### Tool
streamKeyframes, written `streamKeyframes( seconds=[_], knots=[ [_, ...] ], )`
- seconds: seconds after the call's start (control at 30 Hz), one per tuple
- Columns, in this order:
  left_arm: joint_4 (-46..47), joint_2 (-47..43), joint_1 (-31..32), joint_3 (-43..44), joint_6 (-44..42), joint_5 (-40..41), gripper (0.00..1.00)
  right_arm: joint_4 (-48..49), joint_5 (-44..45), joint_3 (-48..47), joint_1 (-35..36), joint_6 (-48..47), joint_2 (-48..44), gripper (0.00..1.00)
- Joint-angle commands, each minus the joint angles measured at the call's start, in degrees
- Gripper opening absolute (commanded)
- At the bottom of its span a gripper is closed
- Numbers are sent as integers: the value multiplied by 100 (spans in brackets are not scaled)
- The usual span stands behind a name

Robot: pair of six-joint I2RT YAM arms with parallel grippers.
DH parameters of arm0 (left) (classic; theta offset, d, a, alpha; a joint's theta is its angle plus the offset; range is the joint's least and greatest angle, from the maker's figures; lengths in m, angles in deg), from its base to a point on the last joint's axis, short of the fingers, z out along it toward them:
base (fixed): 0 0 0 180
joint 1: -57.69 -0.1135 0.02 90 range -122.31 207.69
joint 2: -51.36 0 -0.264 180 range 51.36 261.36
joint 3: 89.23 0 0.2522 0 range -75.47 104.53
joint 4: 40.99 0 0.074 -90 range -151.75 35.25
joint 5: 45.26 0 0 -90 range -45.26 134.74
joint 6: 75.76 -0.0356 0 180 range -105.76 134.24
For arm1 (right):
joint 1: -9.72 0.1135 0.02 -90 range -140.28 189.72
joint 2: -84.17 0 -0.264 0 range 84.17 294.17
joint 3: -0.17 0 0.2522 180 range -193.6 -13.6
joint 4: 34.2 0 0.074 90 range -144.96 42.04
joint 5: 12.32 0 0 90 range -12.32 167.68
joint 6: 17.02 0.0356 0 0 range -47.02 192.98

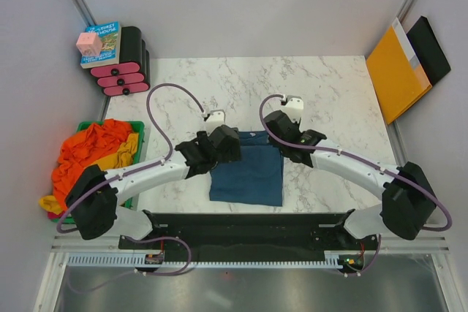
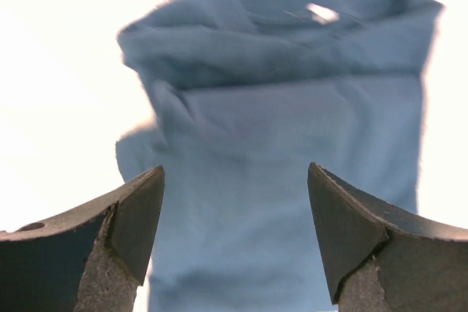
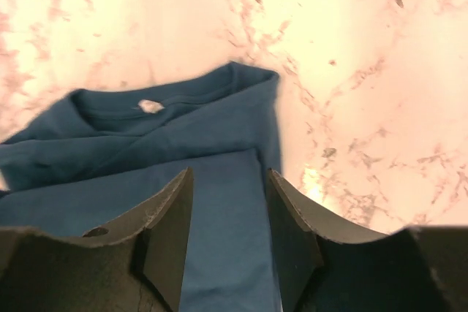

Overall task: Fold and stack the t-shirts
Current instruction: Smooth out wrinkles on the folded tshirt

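Book (image 1: 110, 40) behind the pink cube (image 1: 89, 43): the title perhaps includes "Forest". The blue t-shirt (image 3: 219, 202) has a white neck label (image 3: 151, 106), unreadable.

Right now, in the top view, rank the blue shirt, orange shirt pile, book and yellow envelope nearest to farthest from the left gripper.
1. the blue shirt, right beside the left gripper
2. the orange shirt pile, off to the left
3. the book, far left corner
4. the yellow envelope, far right

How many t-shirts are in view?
3: a teal-blue t-shirt folded on the table, an orange t-shirt and a yellow t-shirt heaped in the green bin at left; others may hide underneath.
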Motion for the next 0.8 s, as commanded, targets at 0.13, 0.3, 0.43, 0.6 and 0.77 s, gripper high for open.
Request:
streamKeyframes(
  seconds=[0.13,0.3,0.43,0.6,0.77],
  knots=[
    [655,695,-900,90,-763,-395,84,255,-231,463,-293,-252,362,50],
    [769,818,-1163,187,-930,-553,84,422,-328,472,-390,-269,529,49],
    [787,950,-1225,301,-974,-676,84,510,-468,568,-478,-226,661,46],
    [831,1011,-1243,284,-922,-817,83,695,-644,779,-540,-138,792,43],
    [884,1029,-1243,222,-895,-878,83,844,-723,929,-557,-68,889,42]
  ],
)
